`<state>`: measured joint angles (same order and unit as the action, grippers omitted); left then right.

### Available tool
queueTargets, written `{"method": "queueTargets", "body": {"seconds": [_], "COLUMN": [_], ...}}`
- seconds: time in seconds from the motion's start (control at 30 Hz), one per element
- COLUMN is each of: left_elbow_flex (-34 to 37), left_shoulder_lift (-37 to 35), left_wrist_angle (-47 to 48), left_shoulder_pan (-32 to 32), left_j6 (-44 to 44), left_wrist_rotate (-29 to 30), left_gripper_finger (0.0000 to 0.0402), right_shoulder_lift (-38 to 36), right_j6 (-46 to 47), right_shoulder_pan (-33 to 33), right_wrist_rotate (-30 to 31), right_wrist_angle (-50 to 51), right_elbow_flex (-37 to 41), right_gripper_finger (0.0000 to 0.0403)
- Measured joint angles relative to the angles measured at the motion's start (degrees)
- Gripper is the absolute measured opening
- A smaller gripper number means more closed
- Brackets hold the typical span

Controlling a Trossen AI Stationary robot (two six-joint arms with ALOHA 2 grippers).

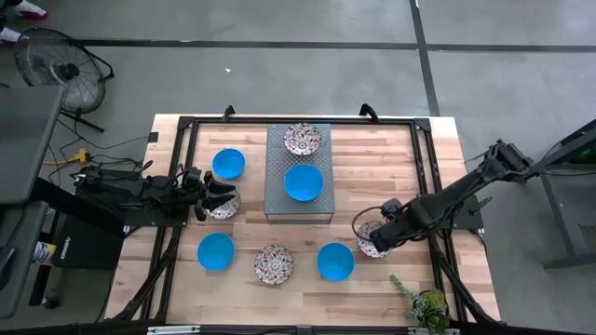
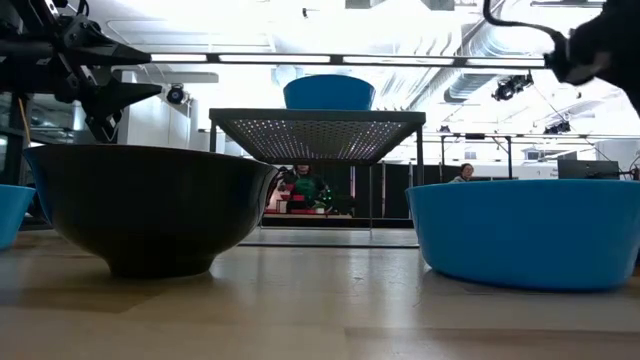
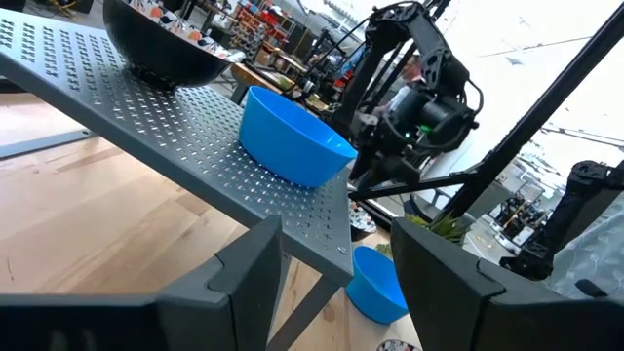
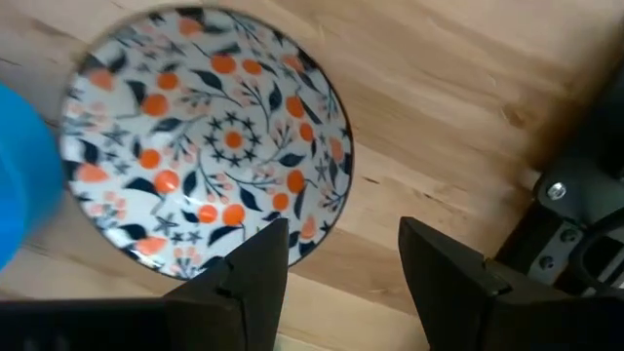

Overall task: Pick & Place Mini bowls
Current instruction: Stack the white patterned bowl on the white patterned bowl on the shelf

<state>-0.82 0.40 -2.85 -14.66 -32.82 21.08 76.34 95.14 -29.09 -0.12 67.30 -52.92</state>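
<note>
Floral bowl point(image 4: 205, 141) just under spread right hand point(image 4: 341, 263); left hand point(image 1: 216, 197) spread over another floral bowl point(image 1: 223, 208)

Your table point(image 1: 372, 177): two bowls up on the slab, six down around it.

On the raised slab point(image 1: 276, 200) you have the rear slab bowl point(image 1: 303, 139) behind the front slab bowl point(image 1: 304, 182). Left of the slab sits the left rear bowl point(image 1: 228, 164), with the left gripper point(image 1: 223, 197) over another bowl point(image 1: 226, 210) just before it. Along the near edge run the near-left bowl point(image 1: 216, 250), the near-middle bowl point(image 1: 274, 264) and the near-right bowl point(image 1: 335, 261); the right gripper point(image 1: 365, 233) hangs over the right-hand bowl point(image 4: 205, 161) beside that one.
</note>
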Motion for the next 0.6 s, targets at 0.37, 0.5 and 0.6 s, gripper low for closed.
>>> {"method": "queueTargets", "body": {"seconds": [0.37,0.5,0.6], "left_elbow_flex": [0.00,0.00,0.00], "left_shoulder_lift": [0.00,0.00,0.00], "left_wrist_angle": [0.01,0.01,0.00], "left_shoulder_pan": [0.01,0.00,0.02], "left_j6": [-0.02,-0.01,0.00], "left_wrist_rotate": [0.00,0.00,0.00], "left_gripper_finger": [0.0190,0.0190,0.0190], "right_shoulder_lift": [-1.55,-3.63,-4.16], "right_j6": [-0.08,-0.53,-0.84], "right_shoulder_pan": [1.25,2.72,3.72], "right_wrist_rotate": [-0.78,-0.76,-1.27], "right_wrist_angle": [-6.38,-9.44,-10.72], "right_elbow_flex": [6.09,9.09,10.71], "right_gripper_finger": [0.0184,0.0184,0.0184]}}
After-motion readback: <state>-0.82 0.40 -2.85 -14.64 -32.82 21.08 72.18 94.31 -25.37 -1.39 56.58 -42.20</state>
